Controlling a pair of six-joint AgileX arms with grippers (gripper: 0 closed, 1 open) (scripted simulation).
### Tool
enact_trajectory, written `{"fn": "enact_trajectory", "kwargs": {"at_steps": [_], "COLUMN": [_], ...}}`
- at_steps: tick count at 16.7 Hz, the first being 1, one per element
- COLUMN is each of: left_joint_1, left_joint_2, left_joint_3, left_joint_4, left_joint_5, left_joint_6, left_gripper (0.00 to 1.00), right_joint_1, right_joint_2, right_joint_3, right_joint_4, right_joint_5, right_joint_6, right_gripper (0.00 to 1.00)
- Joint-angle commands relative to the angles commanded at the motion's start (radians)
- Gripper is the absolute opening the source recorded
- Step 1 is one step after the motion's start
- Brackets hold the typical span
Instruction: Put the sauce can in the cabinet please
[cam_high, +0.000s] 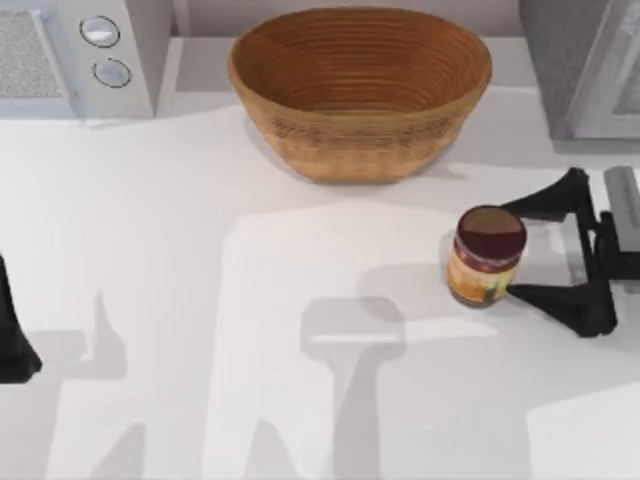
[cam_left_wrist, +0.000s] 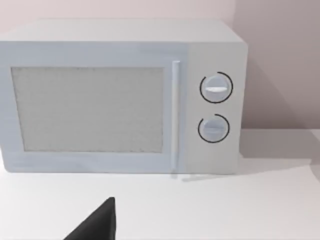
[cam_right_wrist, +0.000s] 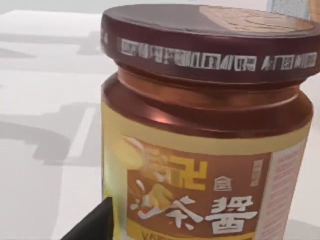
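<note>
R tool (cam_high: 516, 250) spread apart, straddling upright sauce can (cam_high: 487, 256) at bench right, ready to clamp; cabinet (cam_high: 580, 65) far right. L tool (cam_high: 15, 345) parked left, state can't tell.

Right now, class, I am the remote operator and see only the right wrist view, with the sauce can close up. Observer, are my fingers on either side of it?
Observer: Yes. In the top view the right gripper is open, its fingers flanking the sauce can, which stands upright on the table.
Operator: Where is the cabinet?
Observer: The cabinet stands at the top view's upper right corner, beyond the can.
Operator: Is the other arm in the way?
Observer: No. The left arm sits at the table's left edge, well apart from the can.
</note>
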Motion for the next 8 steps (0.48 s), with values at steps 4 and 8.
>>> {"fn": "enact_trajectory", "kwargs": {"at_steps": [4, 8], "left_joint_1": [0.0, 0.0], "left_joint_2": [0.0, 0.0], "left_joint_3": [0.0, 0.0], "left_joint_4": [0.0, 0.0], "left_joint_5": [0.0, 0.0], "left_joint_6": [0.0, 0.0], "left_gripper": [1.0, 1.0], "right_joint_1": [0.037, 0.074], "right_joint_2": [0.01, 0.022], "right_joint_3": [-0.005, -0.013], "right_joint_4": [0.058, 0.14], "right_joint_5": [0.011, 0.05], "right_joint_6": [0.044, 0.108], "right_gripper": [1.0, 1.0]}}
